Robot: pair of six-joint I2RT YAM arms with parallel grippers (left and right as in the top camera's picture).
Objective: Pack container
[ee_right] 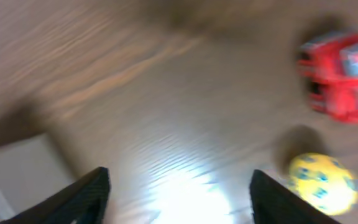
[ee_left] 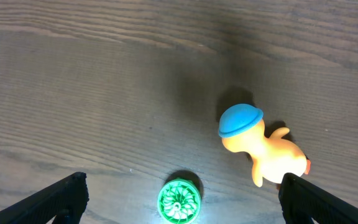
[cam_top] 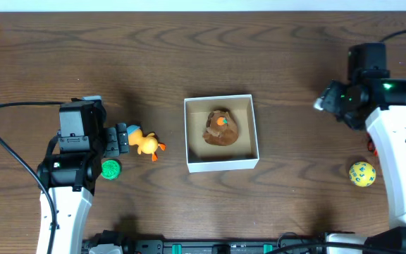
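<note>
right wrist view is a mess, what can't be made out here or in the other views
- Red toy: right wrist view, motion blur hides its type; overhead, right arm covers most.
- Yellow ball: same blur, markings unreadable.
- Brown toy in container: overhead, too small to identify.

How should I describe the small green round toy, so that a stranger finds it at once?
Start at the square white cardboard box in the middle of the dark wooden table and look to its left in the overhead view. Past the orange toy duck with a blue cap lies the small green disc, the only green thing there, round and ribbed.
</note>
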